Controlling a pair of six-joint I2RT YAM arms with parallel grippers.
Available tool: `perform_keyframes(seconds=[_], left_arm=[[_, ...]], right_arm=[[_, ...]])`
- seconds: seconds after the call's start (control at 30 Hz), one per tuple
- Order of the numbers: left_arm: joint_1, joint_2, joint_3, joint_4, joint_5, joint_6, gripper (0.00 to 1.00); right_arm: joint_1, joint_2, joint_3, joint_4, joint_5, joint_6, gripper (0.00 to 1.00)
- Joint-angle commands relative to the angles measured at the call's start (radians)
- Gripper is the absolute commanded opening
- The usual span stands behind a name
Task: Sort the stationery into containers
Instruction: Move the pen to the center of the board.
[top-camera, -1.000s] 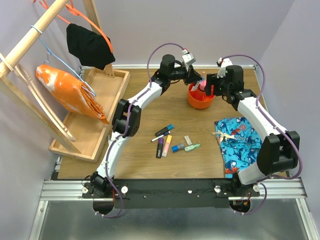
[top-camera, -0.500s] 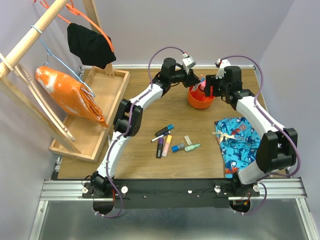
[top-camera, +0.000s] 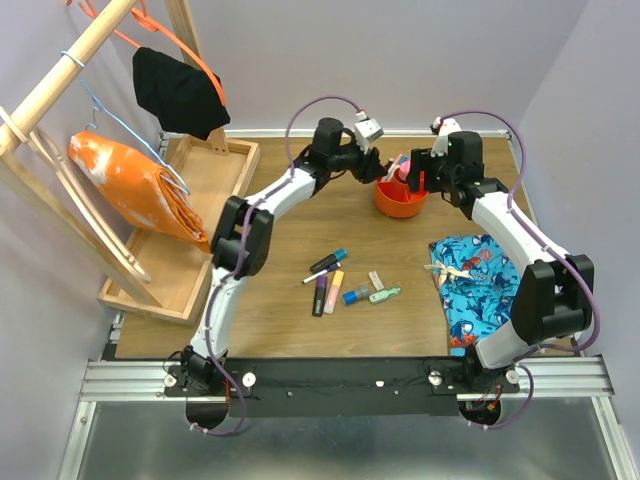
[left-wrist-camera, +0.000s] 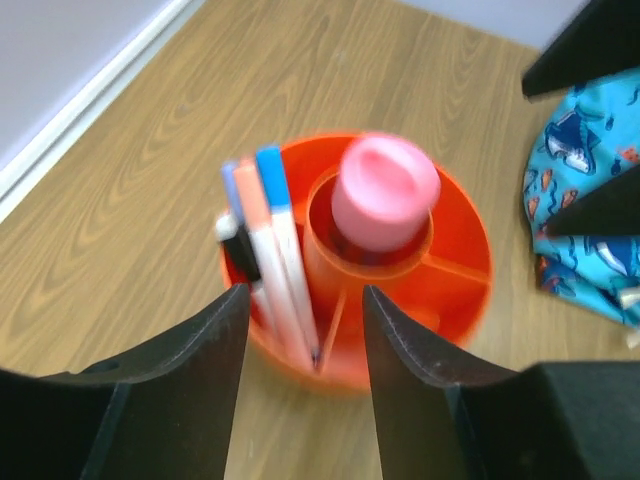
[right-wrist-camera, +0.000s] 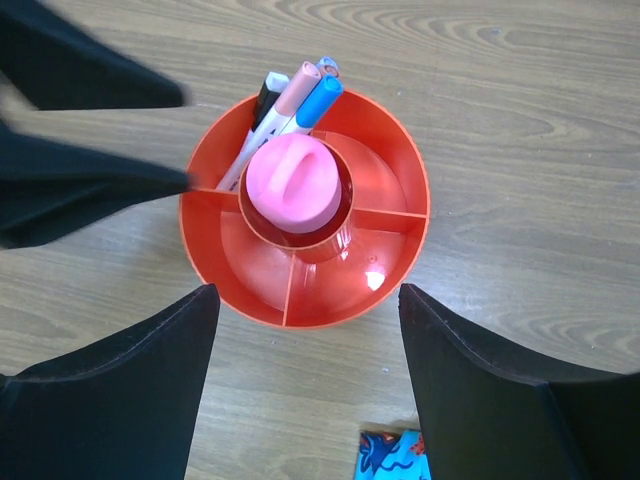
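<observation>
The orange-red pot (top-camera: 401, 199) stands at the table's back, with a thick, round pink object (right-wrist-camera: 295, 184) in its centre cup and several thin white pens (right-wrist-camera: 290, 105) in one outer compartment. It shows in the left wrist view (left-wrist-camera: 460, 260) and in the right wrist view (right-wrist-camera: 330, 290). My left gripper (top-camera: 378, 165) is open and empty, just left of the pot. My right gripper (top-camera: 412, 178) is open and empty, at the pot's right side. Several markers and pens (top-camera: 335, 282) and a small eraser (top-camera: 376, 281) lie mid-table.
A blue patterned cloth (top-camera: 478, 285) lies at the right. A light-wood tray (top-camera: 228, 165) sits at the left under a wooden rack with an orange cloth (top-camera: 130, 180) and a black garment (top-camera: 178, 92) on hangers.
My left gripper has moved slightly left and down, still at the pot. My right gripper has hardly moved.
</observation>
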Motion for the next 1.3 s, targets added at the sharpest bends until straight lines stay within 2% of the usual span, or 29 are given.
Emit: perform_keyframes(seconds=[0.0,0.13,0.2,0.23,0.3,0.33,0.37,0.47,0.53,0.7,0.93,1.27], left_arm=[[0.039,-0.356,-0.237,-0.098,-0.084,0.123,0.58],[0.040,-0.578,-0.492,-0.325,-0.153,0.234,0.60],[0.040,-0.686,-0.568,-0.445,-0.196,0.248,0.61],[0.040,-0.716,-0.619,-0.491,-0.263,0.249,0.61],[0.040,-0.762,-0.634,-0.673,-0.355,0.233,0.61],[0.040,-0.761,-0.616,-0.745,-0.450,0.222,0.61],[0.042,-0.754,-0.605,-0.895,-0.508,0.202,0.61],[0.059,-0.686,-0.587,-1.103,-0.678,0.187,0.61],[0.086,-0.736,-0.689,-1.094,-0.727,0.191,0.61],[0.186,-0.805,-0.812,-1.131,-0.777,0.153,0.60],[0.240,-0.898,-1.037,-1.170,-0.833,0.154,0.56],[0.315,-0.817,-1.030,-1.177,-0.819,0.182,0.56]], right_arm=[[-0.008,-0.015,-0.004,0.050,-0.033,0.018,0.80],[-0.008,-0.033,-0.043,0.065,-0.056,0.031,0.80],[-0.008,-0.038,-0.066,0.074,-0.063,0.038,0.80],[-0.008,-0.038,-0.066,0.073,-0.074,0.043,0.80],[-0.008,-0.032,-0.066,0.062,-0.086,0.048,0.80],[-0.008,-0.029,-0.064,0.060,-0.094,0.055,0.80],[-0.008,-0.021,-0.064,0.057,-0.097,0.057,0.80],[-0.008,-0.009,-0.057,0.062,-0.114,0.067,0.80],[-0.008,0.010,-0.047,0.066,-0.125,0.080,0.79],[-0.008,0.036,-0.026,0.066,-0.157,0.103,0.78],[-0.008,0.036,-0.043,0.063,-0.180,0.112,0.76],[-0.008,0.026,-0.061,0.063,-0.189,0.120,0.76]])
